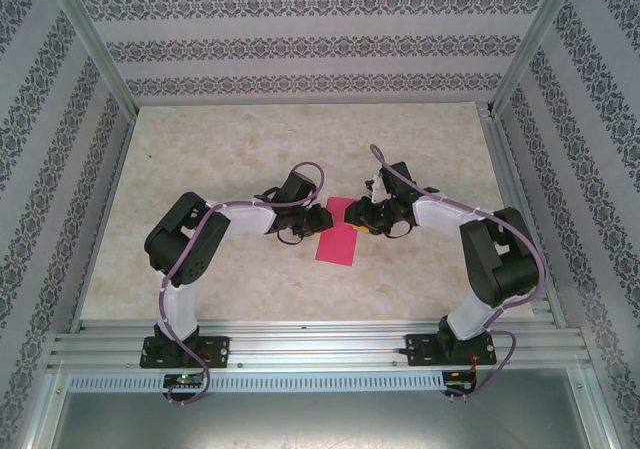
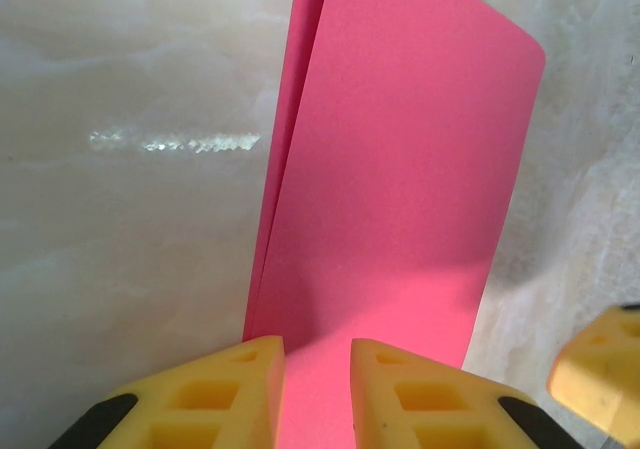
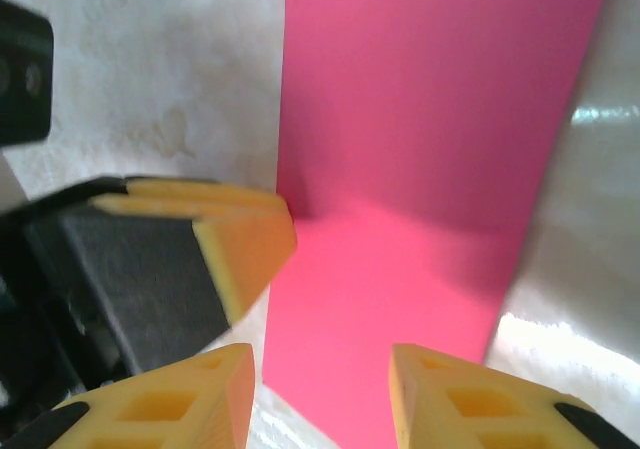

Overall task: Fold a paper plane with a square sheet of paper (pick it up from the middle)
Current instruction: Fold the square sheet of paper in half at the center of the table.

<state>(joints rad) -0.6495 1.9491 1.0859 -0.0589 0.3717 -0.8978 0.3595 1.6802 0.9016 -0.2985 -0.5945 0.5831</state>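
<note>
The square sheet of paper (image 1: pixel 337 237) lies on the table between my two grippers, magenta-red and folded into a long rectangle, not a paper plane. In the left wrist view the paper (image 2: pixel 400 169) shows two layers along its left edge. My left gripper (image 2: pixel 318 389) hangs over its left long edge, the yellow fingers (image 2: pixel 230 389) a narrow gap apart with only the flat paper showing between them. My right gripper (image 3: pixel 320 389) stands open over the paper (image 3: pixel 430 119) from the other side. The left gripper's fingertip (image 3: pixel 250 239) is close beside it.
The table top (image 1: pixel 220 149) is pale marbled stone, with patterned walls on three sides and metal rails (image 1: pixel 320 344) along the near edge. The two arms meet at mid-table, their grippers (image 1: pixel 318 219) nearly touching. The right gripper's finger (image 2: pixel 600 379) shows at the left wrist view's edge.
</note>
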